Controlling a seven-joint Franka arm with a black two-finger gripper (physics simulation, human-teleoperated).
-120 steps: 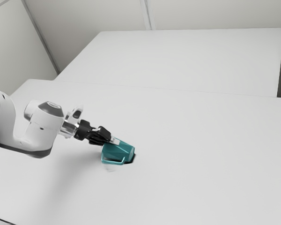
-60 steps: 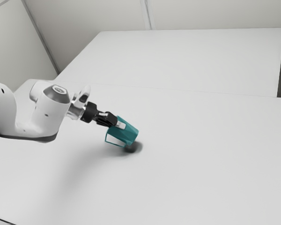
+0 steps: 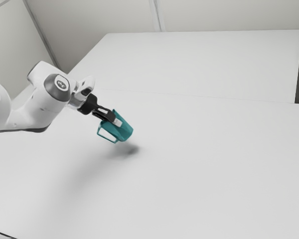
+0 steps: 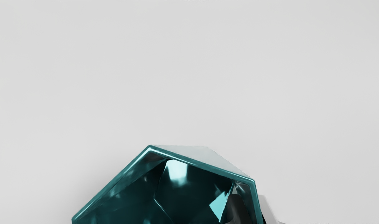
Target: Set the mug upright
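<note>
My gripper [image 3: 114,119] is shut on the wall of the teal mug [image 3: 123,132] in the exterior view, holding it tilted above the table, its mouth toward my hand and its base pointing down to the exterior view's right. The handle hangs on the lower left side there. In the wrist view the mug [image 4: 201,166] shows its angular rim and hollow inside. One dark finger of the gripper [image 4: 253,211] reaches inside the mug and the other stands just outside the same wall.
The white table [image 3: 199,164] spreads out below, with the mug's shadow on it. Beyond it lies another white surface [image 3: 199,62], with pale walls behind.
The mug has come up off the table with my gripper and moved back toward the exterior view's upper left. It leans less than a second ago, its base pointing further down.
</note>
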